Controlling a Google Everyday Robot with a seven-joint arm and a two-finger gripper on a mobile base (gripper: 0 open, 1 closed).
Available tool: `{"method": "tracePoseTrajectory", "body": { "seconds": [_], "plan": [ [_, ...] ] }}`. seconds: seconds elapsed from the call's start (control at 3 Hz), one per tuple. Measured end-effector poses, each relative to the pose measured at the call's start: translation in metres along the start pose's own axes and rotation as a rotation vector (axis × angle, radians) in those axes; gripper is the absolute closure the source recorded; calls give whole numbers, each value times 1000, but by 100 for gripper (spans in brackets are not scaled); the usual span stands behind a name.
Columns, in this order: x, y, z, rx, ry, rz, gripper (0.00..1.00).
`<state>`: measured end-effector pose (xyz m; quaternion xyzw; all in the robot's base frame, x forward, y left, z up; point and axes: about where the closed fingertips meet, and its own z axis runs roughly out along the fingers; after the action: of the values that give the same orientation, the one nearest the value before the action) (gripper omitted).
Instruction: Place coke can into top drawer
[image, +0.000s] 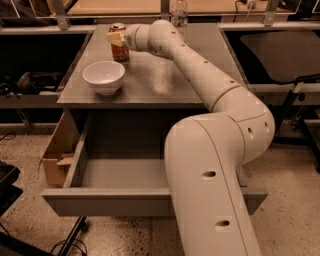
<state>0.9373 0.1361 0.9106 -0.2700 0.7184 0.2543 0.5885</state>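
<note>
The coke can (119, 50), red-orange with a silver top, stands upright at the back left of the grey cabinet top (165, 80). My gripper (115, 38) is at the can's upper part, reaching in from the right and covering part of its front. The can rests on the cabinet top. The top drawer (107, 204) is pulled wide open below, and its grey inside holds nothing. My cream arm (215, 165) rises in front of the drawer's right half and hides it.
A white bowl (103, 76) sits on the cabinet top, just in front of and left of the can. A clear water bottle (179, 11) stands at the back edge. A brown cardboard box (56, 152) stands on the floor, left of the drawer.
</note>
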Motion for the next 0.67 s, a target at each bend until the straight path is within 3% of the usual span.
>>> {"method": "tracePoseTrajectory", "body": {
  "seconds": [0.33,0.67],
  "plan": [
    [-24,12,-9,-45,-14,-61,100],
    [-70,36,-48,-122,-29,-176,100]
  ]
}}
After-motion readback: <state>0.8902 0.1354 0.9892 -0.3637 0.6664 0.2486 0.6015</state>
